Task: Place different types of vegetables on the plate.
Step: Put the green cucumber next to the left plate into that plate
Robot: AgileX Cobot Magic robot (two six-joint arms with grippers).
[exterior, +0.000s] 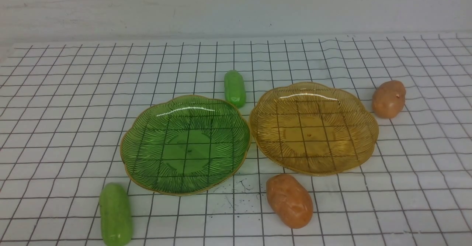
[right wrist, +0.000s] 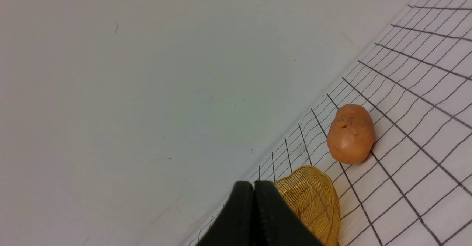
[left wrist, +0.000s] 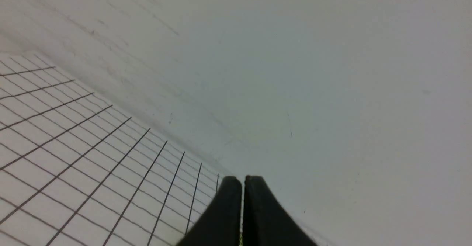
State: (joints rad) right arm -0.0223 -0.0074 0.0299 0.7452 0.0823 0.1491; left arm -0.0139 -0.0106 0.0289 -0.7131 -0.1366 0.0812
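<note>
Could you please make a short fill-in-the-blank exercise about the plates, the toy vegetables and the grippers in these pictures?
1. The green plate stands to the ____ of the yellow plate.
2. The near potato lies in front of the ____ plate.
3. The far potato also shows in the ____ wrist view.
4. The left gripper and the right gripper are both ____, holding nothing.
Missing words: left; yellow; right; shut.

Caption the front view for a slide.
Green plate and amber plate, both empty; two cucumbers and two potatoes lie around them.
</note>
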